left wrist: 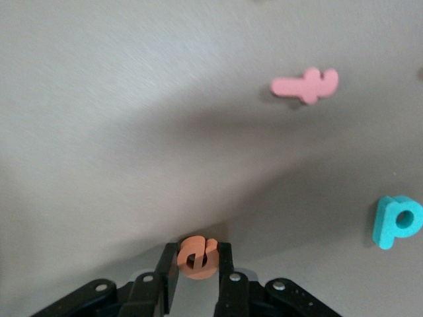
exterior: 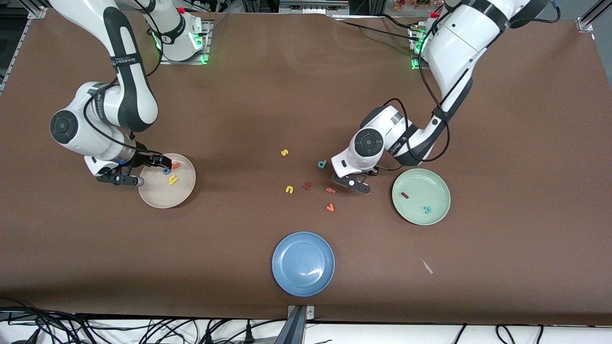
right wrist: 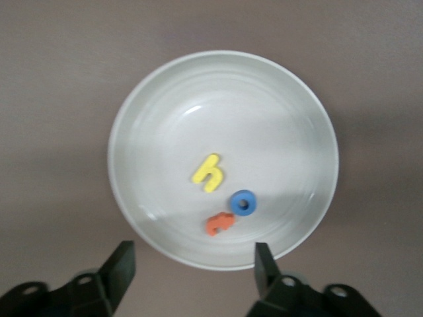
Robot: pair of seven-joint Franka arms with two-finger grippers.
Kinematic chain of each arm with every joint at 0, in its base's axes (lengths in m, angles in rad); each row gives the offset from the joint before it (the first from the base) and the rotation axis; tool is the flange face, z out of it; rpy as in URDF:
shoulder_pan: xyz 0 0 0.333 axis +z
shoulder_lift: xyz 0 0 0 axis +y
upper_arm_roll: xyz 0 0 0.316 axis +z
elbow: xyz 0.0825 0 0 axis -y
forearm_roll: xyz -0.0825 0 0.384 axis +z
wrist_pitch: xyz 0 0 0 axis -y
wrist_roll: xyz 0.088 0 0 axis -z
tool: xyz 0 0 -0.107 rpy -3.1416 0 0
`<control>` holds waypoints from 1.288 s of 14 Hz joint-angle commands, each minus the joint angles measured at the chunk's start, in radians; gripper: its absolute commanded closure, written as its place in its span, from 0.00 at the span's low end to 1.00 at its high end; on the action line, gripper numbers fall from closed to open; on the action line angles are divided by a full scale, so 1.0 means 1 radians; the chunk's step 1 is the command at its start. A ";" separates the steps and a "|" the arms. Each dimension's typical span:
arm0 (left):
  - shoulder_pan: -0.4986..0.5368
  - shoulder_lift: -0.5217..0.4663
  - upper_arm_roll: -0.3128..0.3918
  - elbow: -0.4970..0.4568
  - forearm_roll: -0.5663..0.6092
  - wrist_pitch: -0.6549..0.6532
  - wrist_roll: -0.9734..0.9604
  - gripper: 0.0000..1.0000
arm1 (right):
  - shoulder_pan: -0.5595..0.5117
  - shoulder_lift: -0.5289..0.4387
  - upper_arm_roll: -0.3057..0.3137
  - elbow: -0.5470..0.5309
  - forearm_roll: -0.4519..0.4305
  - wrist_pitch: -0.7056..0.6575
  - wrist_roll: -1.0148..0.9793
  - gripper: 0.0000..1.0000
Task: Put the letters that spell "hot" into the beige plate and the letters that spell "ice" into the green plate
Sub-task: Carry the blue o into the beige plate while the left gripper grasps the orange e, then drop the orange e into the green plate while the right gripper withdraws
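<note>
The beige plate (exterior: 152,197) at the right arm's end holds the yellow h (exterior: 173,180), blue o (exterior: 166,170) and orange t (exterior: 175,166); all three also show in the right wrist view, the h (right wrist: 208,172), o (right wrist: 242,203) and t (right wrist: 219,224). My right gripper (exterior: 160,162) hangs open over that plate's edge (right wrist: 192,254), holding nothing. The green plate (exterior: 432,184) holds the dark red i (exterior: 404,195) and teal c (exterior: 427,209). My left gripper (exterior: 354,179) is down at the table beside the green plate, shut (left wrist: 197,256) on the orange e (left wrist: 195,257).
A blue plate (exterior: 303,282) sits nearest the front camera. Loose letters lie mid-table: yellow s (exterior: 284,153), yellow n-like letter (exterior: 289,189), dark red letter (exterior: 307,186), one pink letter, one orange letter (exterior: 330,190) (exterior: 330,207), and teal d (exterior: 322,164). A pale scrap (exterior: 427,266) lies nearer the camera than the green plate.
</note>
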 commanded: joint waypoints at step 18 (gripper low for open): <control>0.368 -0.093 -0.026 0.007 0.012 -0.150 0.505 0.94 | -0.484 -0.068 0.549 0.338 -0.306 -0.398 0.220 0.00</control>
